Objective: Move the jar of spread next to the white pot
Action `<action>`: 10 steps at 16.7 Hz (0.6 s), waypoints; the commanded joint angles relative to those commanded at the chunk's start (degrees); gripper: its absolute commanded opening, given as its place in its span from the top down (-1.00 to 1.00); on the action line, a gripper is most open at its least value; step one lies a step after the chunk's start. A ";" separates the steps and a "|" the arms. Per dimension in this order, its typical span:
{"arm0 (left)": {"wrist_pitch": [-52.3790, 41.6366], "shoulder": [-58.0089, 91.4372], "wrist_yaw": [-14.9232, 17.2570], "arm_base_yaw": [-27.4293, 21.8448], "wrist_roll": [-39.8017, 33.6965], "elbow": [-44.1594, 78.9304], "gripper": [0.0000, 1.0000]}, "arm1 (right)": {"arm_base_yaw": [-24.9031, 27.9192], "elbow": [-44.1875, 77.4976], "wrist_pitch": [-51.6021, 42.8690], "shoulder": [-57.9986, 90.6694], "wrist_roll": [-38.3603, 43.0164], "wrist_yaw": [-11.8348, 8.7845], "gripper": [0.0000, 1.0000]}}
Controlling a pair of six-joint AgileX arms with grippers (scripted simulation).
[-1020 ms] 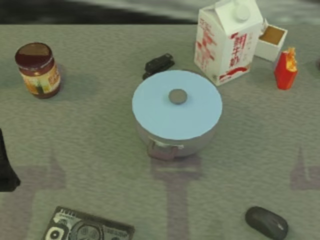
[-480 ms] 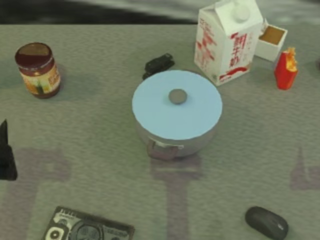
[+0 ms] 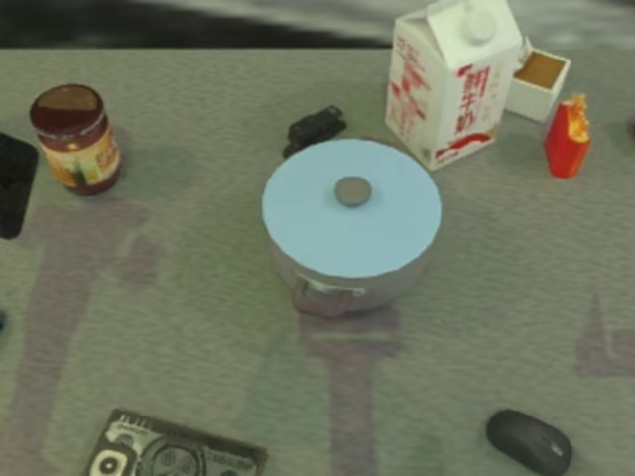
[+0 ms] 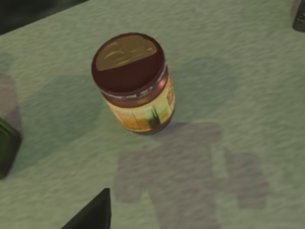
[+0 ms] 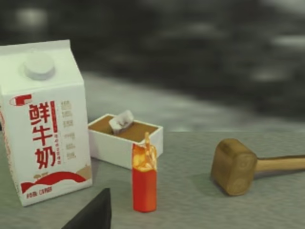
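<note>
The jar of spread (image 3: 74,139), dark brown with a red-brown lid and an orange-yellow label, stands upright at the far left of the table. In the left wrist view the jar (image 4: 136,83) sits in the middle, seen from above and free of any grip. My left gripper (image 3: 12,183) is a dark shape at the table's left edge, just left of the jar and a little nearer the front. The white pot (image 3: 352,223), with a pale-blue lid and grey knob, stands at the centre, well right of the jar. My right gripper does not show in the top view.
Behind the pot are a red-and-white milk carton (image 3: 451,79), a small white open box (image 3: 539,84), a red carton (image 3: 568,137) and a black stapler (image 3: 316,127). A dark mouse (image 3: 529,441) and a dark flat device (image 3: 174,451) lie at the front. A wooden mallet (image 5: 238,167) lies beyond the carton.
My left gripper has moved along the table's left edge from the front toward the back, and now sits beside the jar. Its shadow reaches the jar. Nothing else moved.
</note>
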 joint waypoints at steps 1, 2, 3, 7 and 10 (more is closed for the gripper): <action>-3.22 5.81 0.51 0.04 2.13 5.72 -1.00 | 0.00 0.00 0.00 0.00 0.00 0.00 -1.00; -6.44 11.66 0.96 0.10 4.30 11.50 -1.00 | 0.00 0.00 0.00 0.00 0.00 0.00 -1.00; -9.64 17.54 1.36 0.19 6.49 17.34 -1.00 | 0.00 0.00 0.00 0.00 0.00 0.00 -1.00; -21.91 40.81 2.34 0.85 15.21 40.66 -1.00 | 0.00 0.00 0.00 0.00 0.00 0.00 -1.00; -30.10 57.09 2.47 1.57 21.29 57.15 -1.00 | 0.00 0.00 0.00 0.00 0.00 0.00 -1.00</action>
